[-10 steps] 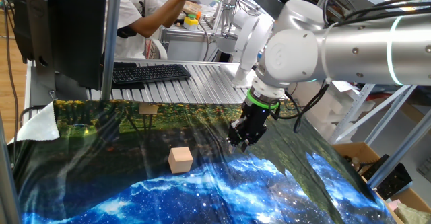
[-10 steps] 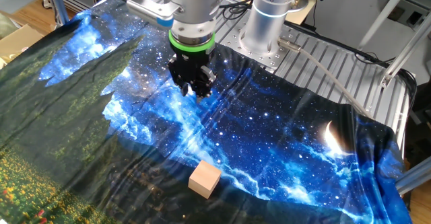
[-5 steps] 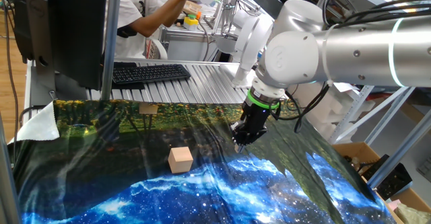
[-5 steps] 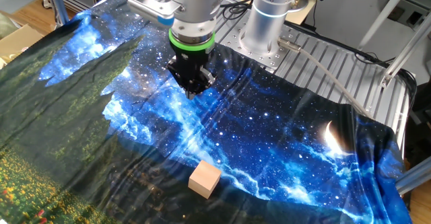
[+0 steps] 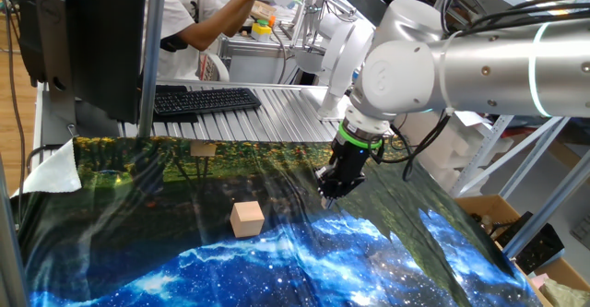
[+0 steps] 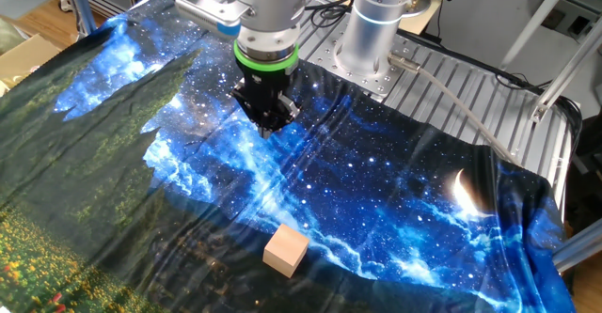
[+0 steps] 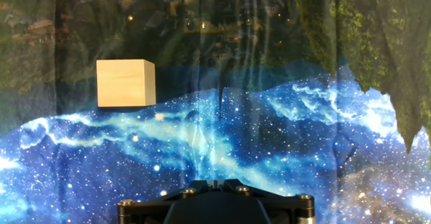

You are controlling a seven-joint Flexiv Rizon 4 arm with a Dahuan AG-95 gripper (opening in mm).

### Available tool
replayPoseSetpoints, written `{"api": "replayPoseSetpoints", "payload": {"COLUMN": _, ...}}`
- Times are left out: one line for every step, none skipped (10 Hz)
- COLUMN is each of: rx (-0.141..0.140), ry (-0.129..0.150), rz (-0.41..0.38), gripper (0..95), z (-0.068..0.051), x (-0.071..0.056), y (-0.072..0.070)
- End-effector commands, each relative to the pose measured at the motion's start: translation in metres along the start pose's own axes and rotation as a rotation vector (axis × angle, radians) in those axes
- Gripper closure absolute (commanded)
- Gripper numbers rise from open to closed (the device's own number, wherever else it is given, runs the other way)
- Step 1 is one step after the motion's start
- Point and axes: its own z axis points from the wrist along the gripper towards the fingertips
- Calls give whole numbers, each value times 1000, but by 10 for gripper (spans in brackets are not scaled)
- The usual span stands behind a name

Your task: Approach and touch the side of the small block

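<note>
The small block (image 5: 246,218) is a plain light-tan wooden cube resting on the printed galaxy cloth. It shows in the other fixed view (image 6: 286,251) and at the upper left of the hand view (image 7: 126,83). My gripper (image 5: 329,194) hangs shut and empty above the cloth, well apart from the block; in the other fixed view (image 6: 268,125) it is farther back than the block. In the hand view the shut fingertips (image 7: 217,183) sit at the bottom centre, with the block up and to the left.
A thinner tan rectangular piece (image 5: 203,148) lies near the cloth's far edge. A keyboard (image 5: 206,99) and monitor (image 5: 83,30) stand behind, with a person at a bench. The arm's base (image 6: 376,31) stands on a ridged metal plate.
The fingers, slightly apart one second ago, have closed together. The gripper has stayed nearly in place and the block has not moved.
</note>
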Motion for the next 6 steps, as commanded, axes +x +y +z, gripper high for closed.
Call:
{"api": "replayPoseSetpoints", "payload": {"rx": 6, "ry": -1, "rz": -4, "gripper": 950, "z": 0, "x": -1, "y": -1}}
{"api": "replayPoseSetpoints", "payload": {"rx": 9, "ry": -1, "rz": -6, "gripper": 950, "z": 0, "x": -1, "y": -1}}
{"api": "replayPoseSetpoints", "payload": {"rx": 6, "ry": -1, "rz": -4, "gripper": 950, "z": 1, "x": -1, "y": 0}}
{"api": "replayPoseSetpoints", "payload": {"rx": 8, "ry": -1, "rz": -3, "gripper": 950, "z": 1, "x": 0, "y": 1}}
{"api": "replayPoseSetpoints", "payload": {"rx": 6, "ry": -1, "rz": -1, "gripper": 950, "z": 3, "x": 0, "y": 2}}
{"api": "replayPoseSetpoints", "payload": {"rx": 10, "ry": -2, "rz": -2, "gripper": 950, "z": 7, "x": 0, "y": 2}}
